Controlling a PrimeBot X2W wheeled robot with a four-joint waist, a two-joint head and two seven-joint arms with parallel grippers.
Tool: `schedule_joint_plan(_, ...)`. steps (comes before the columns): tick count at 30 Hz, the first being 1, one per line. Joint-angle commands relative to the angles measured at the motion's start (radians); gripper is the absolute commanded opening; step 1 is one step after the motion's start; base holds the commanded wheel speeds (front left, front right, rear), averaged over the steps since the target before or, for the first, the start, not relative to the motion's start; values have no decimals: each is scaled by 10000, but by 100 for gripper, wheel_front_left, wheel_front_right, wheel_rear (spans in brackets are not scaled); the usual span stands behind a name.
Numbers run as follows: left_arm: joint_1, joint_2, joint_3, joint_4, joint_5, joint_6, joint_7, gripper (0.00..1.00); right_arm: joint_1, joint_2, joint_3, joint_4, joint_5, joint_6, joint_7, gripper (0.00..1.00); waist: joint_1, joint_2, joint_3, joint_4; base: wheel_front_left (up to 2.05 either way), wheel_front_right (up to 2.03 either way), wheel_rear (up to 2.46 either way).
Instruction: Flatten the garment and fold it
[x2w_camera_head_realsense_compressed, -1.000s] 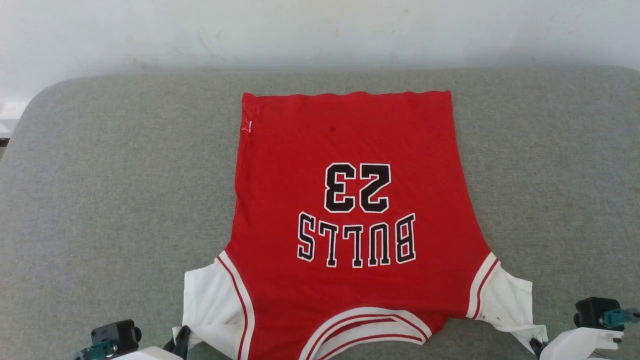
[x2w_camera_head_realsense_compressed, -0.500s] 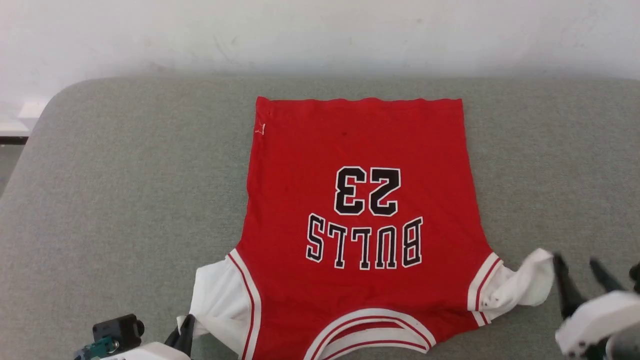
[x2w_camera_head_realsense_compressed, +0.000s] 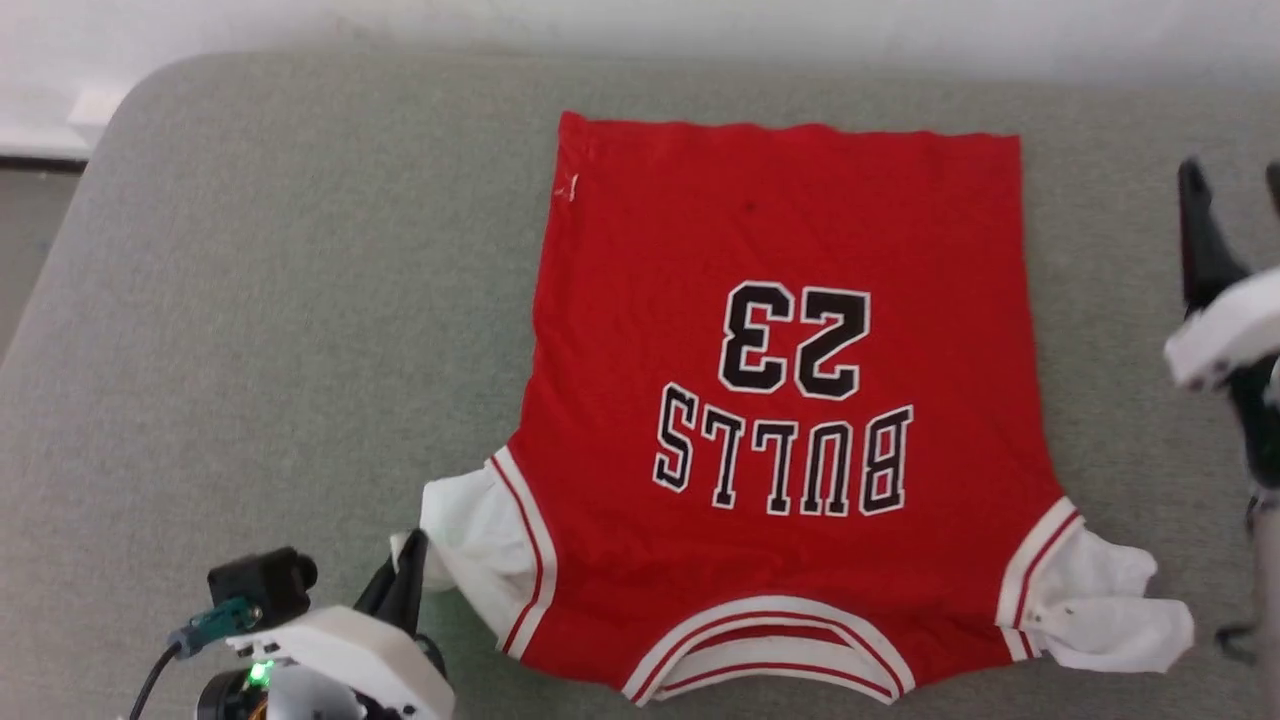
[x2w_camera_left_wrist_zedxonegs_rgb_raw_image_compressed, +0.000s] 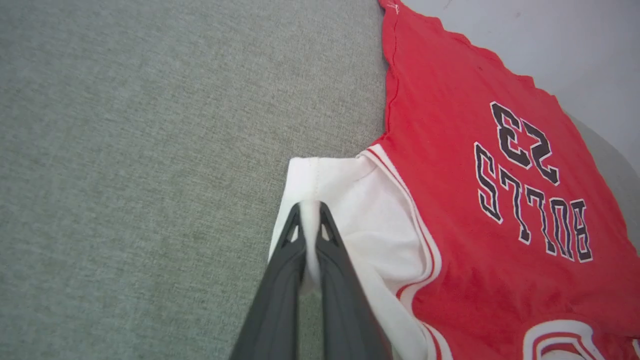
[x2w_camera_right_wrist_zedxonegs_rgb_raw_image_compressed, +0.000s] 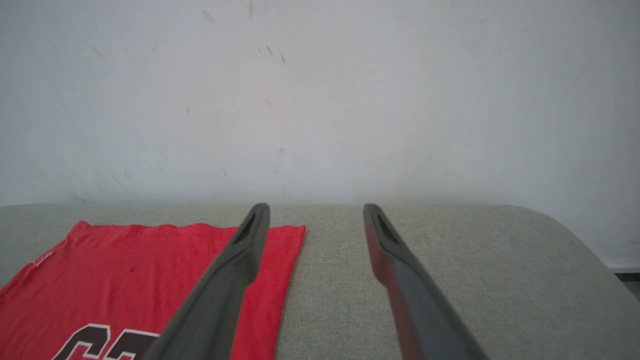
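head view: the garment (x2w_camera_head_realsense_compressed: 780, 400) is lying print-up, nearly flat on the grey counter (x2w_camera_head_realsense_compressed: 250, 350). the left fingers (x2w_camera_head_realsense_compressed: 408, 585) are pinching its white sleeve (x2w_camera_head_realsense_compressed: 470, 530), probably pulling it taut. the right fingers (x2w_camera_head_realsense_compressed: 1197, 220) are hovering spread and empty, with the garment's side edge off to their left.

left wrist view: sleeve cloth is bunching between the pressed tips.

right wrist view: the hem corner (x2w_camera_right_wrist_zedxonegs_rgb_raw_image_compressed: 290, 240) is lying beside the left finger, likely being lined up.

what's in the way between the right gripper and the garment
Nothing visible: the right gripper, open, is off the garment's right edge, and just bare grey cushion lies between them.
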Motion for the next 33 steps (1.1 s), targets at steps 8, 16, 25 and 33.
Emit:
schedule_joint_plan(8, -770, -489, -425, -91, 4, -255, -506, 0, -3106, -864, -132, 2415, -539, -9, 1395, 100, -2, 0, 2090, 1421, 0, 0, 0)
schedule_joint_plan(16, -1355, -869, -848, 316, -110, -534, -1003, 0, -4947, -1487, -421, 3515, -1183, -9, 3596, 100, -2, 0, 3263, 2287, 0, 0, 0)
schedule_joint_plan(25, -1596, -1060, -1098, 892, -321, -710, -1440, 0, -5753, -1666, -725, 3642, -2122, -9, 6100, 100, -2, 0, 3820, 2610, 0, 0, 0)
schedule_joint_plan(33, -1731, -1078, -1167, 1162, -384, -739, -1585, 0, -5503, -1333, -1428, 2974, -3182, -9, 7673, 0, -2, 0, 3811, 2527, 0, 0, 0)
